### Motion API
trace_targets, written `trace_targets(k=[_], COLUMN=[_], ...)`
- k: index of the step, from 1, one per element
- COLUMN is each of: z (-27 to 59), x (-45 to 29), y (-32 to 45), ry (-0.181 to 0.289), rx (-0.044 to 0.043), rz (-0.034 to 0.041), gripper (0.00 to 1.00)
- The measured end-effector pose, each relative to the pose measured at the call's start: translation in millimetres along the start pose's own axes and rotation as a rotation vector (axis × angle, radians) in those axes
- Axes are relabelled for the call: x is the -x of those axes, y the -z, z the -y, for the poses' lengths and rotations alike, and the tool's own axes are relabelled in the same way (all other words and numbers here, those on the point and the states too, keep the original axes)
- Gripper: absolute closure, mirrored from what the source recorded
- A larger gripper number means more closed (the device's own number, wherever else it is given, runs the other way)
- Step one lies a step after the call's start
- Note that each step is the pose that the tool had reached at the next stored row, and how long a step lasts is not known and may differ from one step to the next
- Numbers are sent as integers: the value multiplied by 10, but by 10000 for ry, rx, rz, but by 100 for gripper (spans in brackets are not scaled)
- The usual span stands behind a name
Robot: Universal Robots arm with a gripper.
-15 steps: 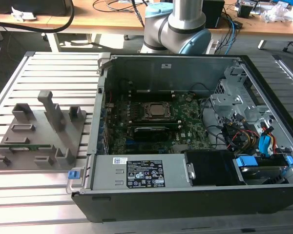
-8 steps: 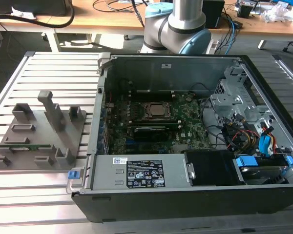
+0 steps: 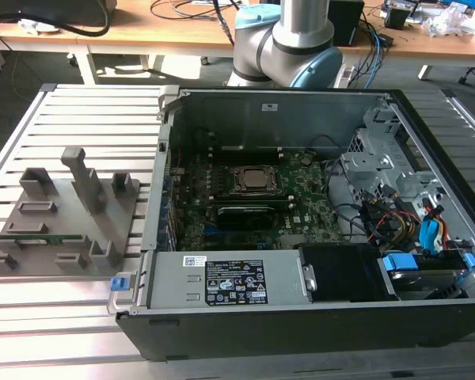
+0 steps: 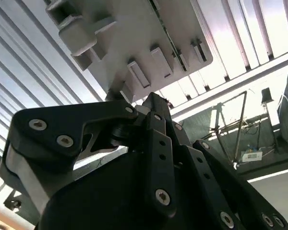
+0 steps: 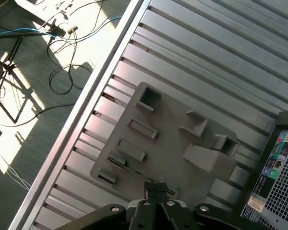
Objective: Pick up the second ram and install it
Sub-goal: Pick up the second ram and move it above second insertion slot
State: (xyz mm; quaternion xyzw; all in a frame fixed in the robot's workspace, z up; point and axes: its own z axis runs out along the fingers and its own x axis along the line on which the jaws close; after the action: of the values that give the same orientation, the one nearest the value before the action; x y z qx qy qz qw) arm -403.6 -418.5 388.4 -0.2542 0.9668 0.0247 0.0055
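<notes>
Hand [image 5: 156, 189] clenched, fingertips together, nothing seen between them. Hangs above gray fixture [image 5: 168, 143], near its edge. Second ram [image 3: 46, 238] lies in slot along fixture's near edge in exterior view, apart from hand. Fixture sits on slatted counter [image 3: 87, 111], at exterior view's left of open computer case [image 3: 301, 111]. Motherboard [image 3: 301, 214] inside case. Arm base [image 3: 289, 39] behind case.

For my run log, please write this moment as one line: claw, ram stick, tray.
claw: shut, above gray tray | ram stick: lying in tray, not picked up | computer case: open
</notes>
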Motion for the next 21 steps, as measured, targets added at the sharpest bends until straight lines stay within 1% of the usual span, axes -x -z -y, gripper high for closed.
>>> trace_targets(k=[4, 10, 12, 13, 14, 15, 17, 19, 21], z=[0, 0, 0, 0, 0, 0, 0, 0, 0], x=[0, 0, 0, 0, 0, 0, 0, 0, 0], y=[0, 0, 0, -1, 0, 0, 0, 0, 0], ry=[1340, 2548, 3126, 3610, 3883, 4044, 4579, 4911, 5697], rx=[31, 59, 72, 84, 90, 94, 106, 114, 133], rz=[-60, -114, -140, -162, -175, -181, -206, -221, -256], gripper=[89, 89, 89, 89, 89, 89, 89, 89, 89])
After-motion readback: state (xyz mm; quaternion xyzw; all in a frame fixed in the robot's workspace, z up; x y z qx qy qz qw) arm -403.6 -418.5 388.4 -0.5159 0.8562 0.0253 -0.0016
